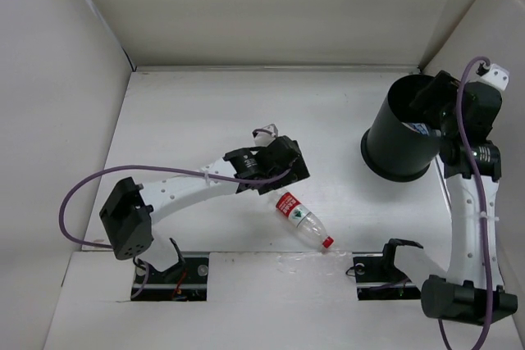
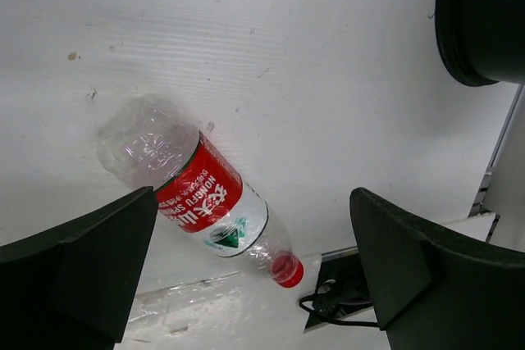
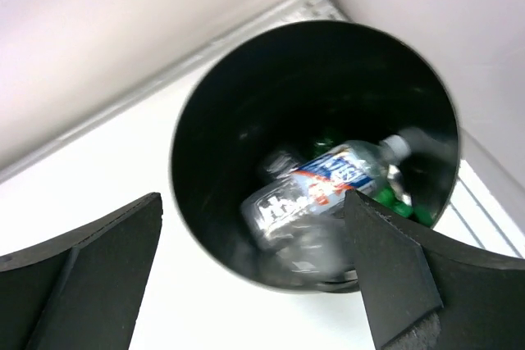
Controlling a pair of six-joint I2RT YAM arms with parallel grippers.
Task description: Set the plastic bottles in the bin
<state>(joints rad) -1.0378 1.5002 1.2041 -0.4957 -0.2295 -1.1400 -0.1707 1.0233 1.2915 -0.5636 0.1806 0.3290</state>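
We hold left tool apart over 1 red-labelled bottle lying on desk | right tool apart above bin

Layout. One bottle lies on its side on the worktop, near the middle of the front edge, with its cap toward the front right. The bin stands at the right rear, well apart from it, with further bottles inside.

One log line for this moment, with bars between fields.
left tool open, above red-label bottle | right tool open, over bin | bottles inside bin
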